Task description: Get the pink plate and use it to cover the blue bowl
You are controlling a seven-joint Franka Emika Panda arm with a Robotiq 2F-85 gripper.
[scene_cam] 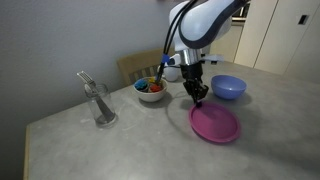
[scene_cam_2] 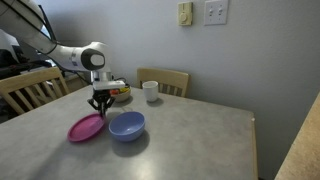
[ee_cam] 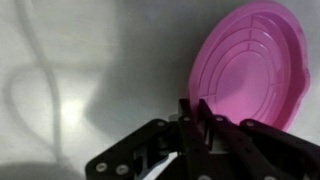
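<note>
The pink plate (scene_cam: 216,125) lies on the grey table, and in an exterior view (scene_cam_2: 85,128) its edge nearest the gripper looks slightly raised. My gripper (scene_cam: 198,98) points down at the plate's rim, its fingers closed to a thin gap on the rim. In the wrist view the plate (ee_cam: 250,75) fills the upper right, with the gripper (ee_cam: 197,110) at its edge. The blue bowl (scene_cam: 228,87) stands upright and uncovered just beside the plate, and it also shows in an exterior view (scene_cam_2: 126,125).
A white bowl with colourful contents (scene_cam: 150,90) stands near the gripper. A clear glass holding a utensil (scene_cam: 100,103) stands further along the table. A white cup (scene_cam_2: 150,92) sits at the far edge. Wooden chairs (scene_cam_2: 165,78) stand around the table.
</note>
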